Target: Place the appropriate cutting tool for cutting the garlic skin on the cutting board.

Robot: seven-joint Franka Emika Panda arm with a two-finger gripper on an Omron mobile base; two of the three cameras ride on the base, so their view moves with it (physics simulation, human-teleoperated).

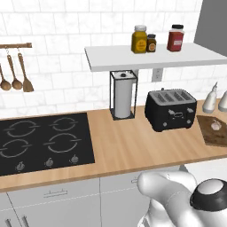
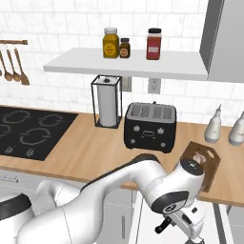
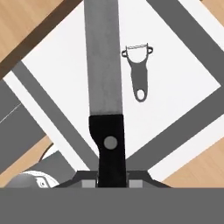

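- The gripper (image 3: 111, 181) is clenched on the black handle of a long knife with a flat grey blade (image 3: 105, 61); in the hand view the handle sits between the finger tips and the blade runs out sideways from the hand
- The knife's long axis therefore lies across the gripper's own line of sight, tip out to the side, handle toward the hand
- It hangs over a white drawer interior (image 3: 183, 74), where a small grey Y-shaped peeler (image 3: 139, 72) lies flat just beside the blade, apart from it
- In the right base view the arm bends down below the front edge of the light wood bench (image 2: 90, 147), so the hand works low, at drawer height
- The dark brown wooden cutting board with angled corners (image 2: 212, 167) lies on the bench above and beyond the hand, to the right of the black toaster (image 2: 150, 126)
- The small whitish-pink garlic bulb (image 2: 200, 155) rests on the board's far part
- Judged from this, the coming move is up and away to the board, laying the blade flat on bare wood beside the garlic
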